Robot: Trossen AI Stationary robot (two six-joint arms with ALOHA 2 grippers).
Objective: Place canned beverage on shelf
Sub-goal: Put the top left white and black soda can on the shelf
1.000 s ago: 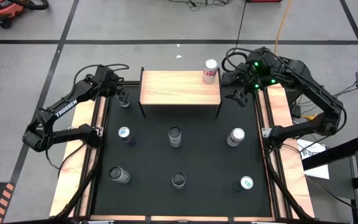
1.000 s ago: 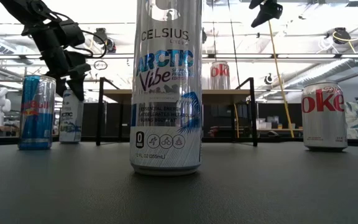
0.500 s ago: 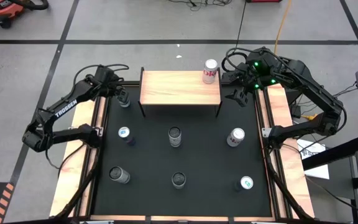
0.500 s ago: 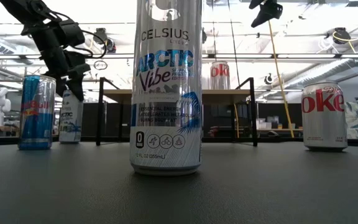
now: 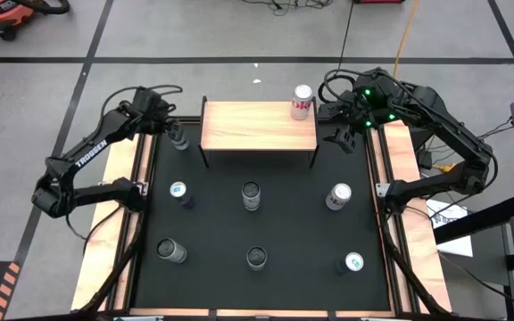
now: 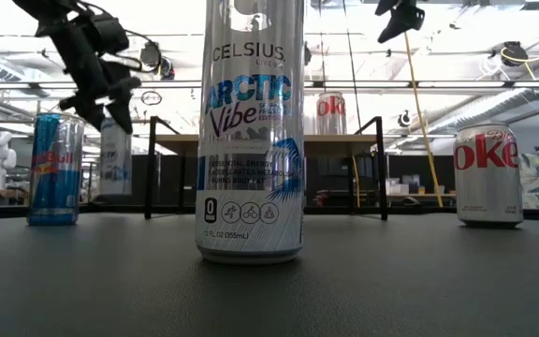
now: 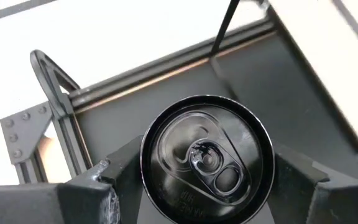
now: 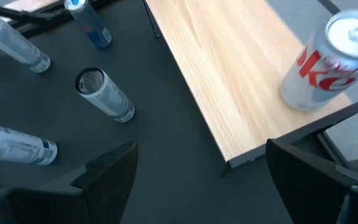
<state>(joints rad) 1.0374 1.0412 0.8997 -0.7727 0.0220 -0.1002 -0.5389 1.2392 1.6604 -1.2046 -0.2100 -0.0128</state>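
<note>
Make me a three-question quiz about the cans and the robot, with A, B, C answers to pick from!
1. Where on the shelf does the Coke can stand?
A. left end
B. middle
C. right end

2. How many cans stand free on the black mat?
A. four
B. six
C. nine

3. What is the left pincer doing?
A. holding a can off the mat
B. hanging open and empty
C. lying flat on the shelf

Answers:
1 C, the high view shows it at the shelf's right back corner.
2 B, the high view shows three in a middle row and three in a near row.
3 A, its wrist view shows the held can between its fingers, and the low view shows that can clear of the mat.
</note>
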